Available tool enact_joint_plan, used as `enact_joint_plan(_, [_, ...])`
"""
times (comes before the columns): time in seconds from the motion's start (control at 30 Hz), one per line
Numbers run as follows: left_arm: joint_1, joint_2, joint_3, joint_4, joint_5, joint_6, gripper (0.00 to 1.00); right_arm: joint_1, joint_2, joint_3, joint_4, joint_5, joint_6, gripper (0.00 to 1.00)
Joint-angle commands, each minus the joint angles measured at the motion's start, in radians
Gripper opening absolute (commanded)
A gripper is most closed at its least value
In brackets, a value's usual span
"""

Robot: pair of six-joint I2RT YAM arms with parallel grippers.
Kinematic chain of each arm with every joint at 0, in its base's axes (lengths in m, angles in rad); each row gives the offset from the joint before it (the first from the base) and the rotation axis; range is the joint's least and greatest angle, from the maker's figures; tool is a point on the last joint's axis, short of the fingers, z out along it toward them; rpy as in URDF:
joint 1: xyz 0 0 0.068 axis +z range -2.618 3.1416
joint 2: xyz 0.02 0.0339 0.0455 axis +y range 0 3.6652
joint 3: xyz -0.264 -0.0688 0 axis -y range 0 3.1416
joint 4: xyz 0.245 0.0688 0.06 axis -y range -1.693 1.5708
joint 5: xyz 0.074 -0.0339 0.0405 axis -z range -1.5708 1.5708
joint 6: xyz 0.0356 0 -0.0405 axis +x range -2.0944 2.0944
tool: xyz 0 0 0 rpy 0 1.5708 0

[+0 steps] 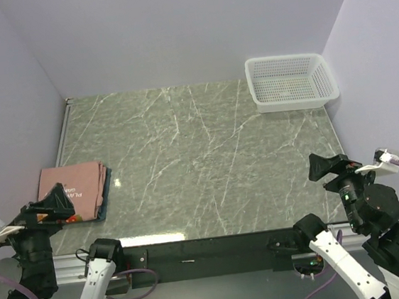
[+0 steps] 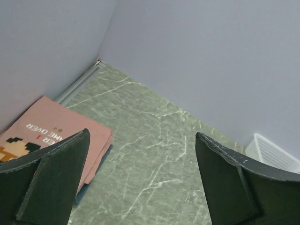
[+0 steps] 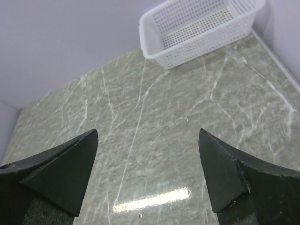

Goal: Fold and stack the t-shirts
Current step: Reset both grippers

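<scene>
The salmon-pink t-shirt (image 1: 73,185) lies folded at the table's left edge, printed text on top. It rests on the folded dark teal-blue t-shirt (image 1: 103,208), of which only a thin edge shows. Both also show in the left wrist view: pink (image 2: 51,126), teal edge (image 2: 101,161). My left gripper (image 1: 53,201) is open and empty, raised over the stack's near corner. My right gripper (image 1: 327,164) is open and empty, raised above the table's near right part.
A white plastic mesh basket (image 1: 291,81) stands empty at the far right corner, also in the right wrist view (image 3: 201,28). Lilac walls close the left, back and right sides. The marbled green tabletop (image 1: 201,163) has a black front rail.
</scene>
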Motion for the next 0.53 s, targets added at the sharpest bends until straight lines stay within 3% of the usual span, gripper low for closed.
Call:
enact_joint_plan(0.0, [-0.003, -0.045, -0.043, 0.004, -0.063, -0.001, 0.99, -0.005, -0.005, -0.023, 0.105, -0.056, -0.057, 0.94])
enact_joint_plan(0.5, [-0.003, -0.135, -0.21, 0.218, -0.108, 0.007, 0.99, -0.005, -0.028, -0.104, 0.24, -0.086, -0.117, 0.95])
